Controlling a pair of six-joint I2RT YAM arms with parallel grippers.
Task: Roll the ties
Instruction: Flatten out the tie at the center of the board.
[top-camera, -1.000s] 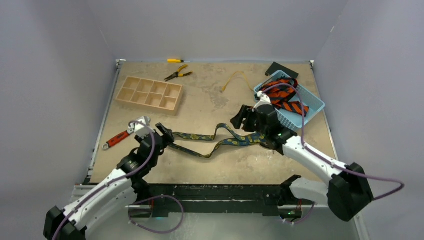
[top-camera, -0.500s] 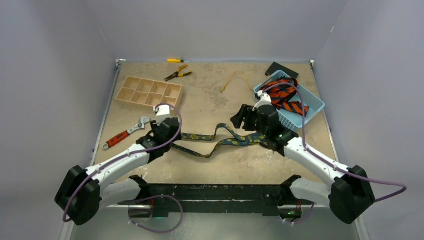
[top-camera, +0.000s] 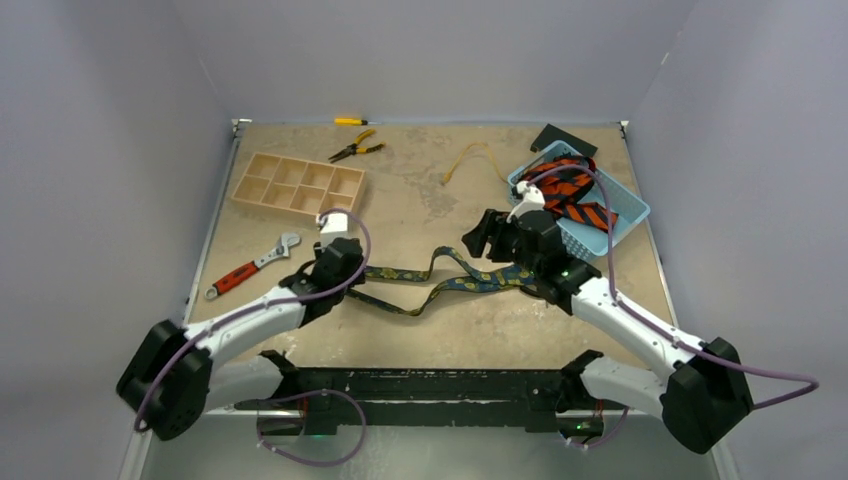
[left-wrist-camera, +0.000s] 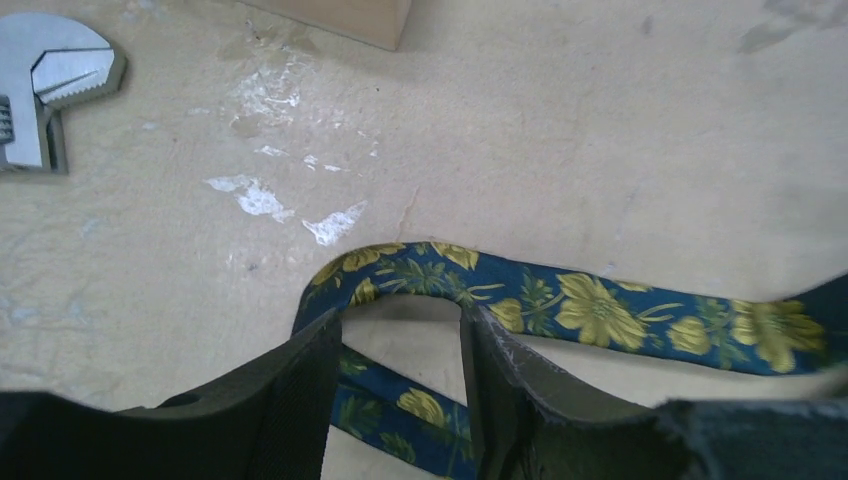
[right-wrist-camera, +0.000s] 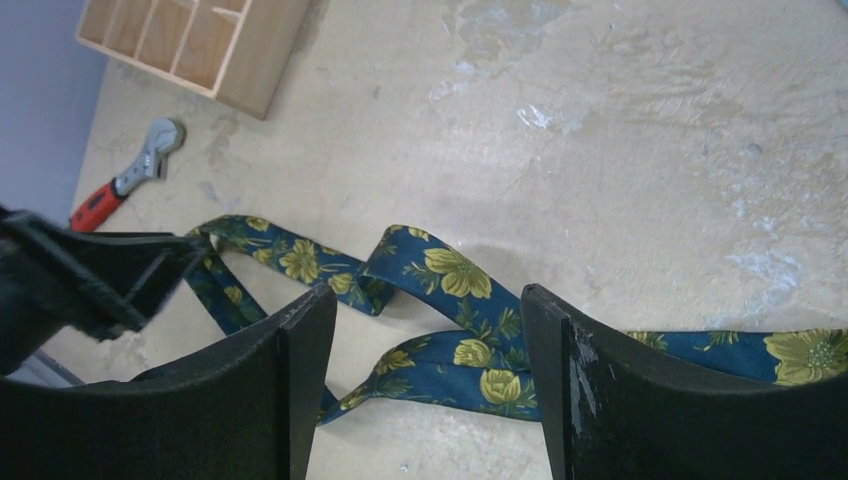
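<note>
From above, the left gripper (top-camera: 335, 262) is at one end of the blue tie (top-camera: 440, 285). The right gripper (top-camera: 487, 235) hangs over its other half. The orange-striped ties (top-camera: 570, 192) lie in a basket (top-camera: 628, 208) behind it.

Left wrist: the fingers (left-wrist-camera: 290, 400) are half apart, with the tie's bend between them.

Right wrist: the fingers (right-wrist-camera: 290, 380) are wide, with the tie under the gap.

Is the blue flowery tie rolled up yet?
Not rolled. The navy tie lies stretched out in loose bends across the table.
</note>
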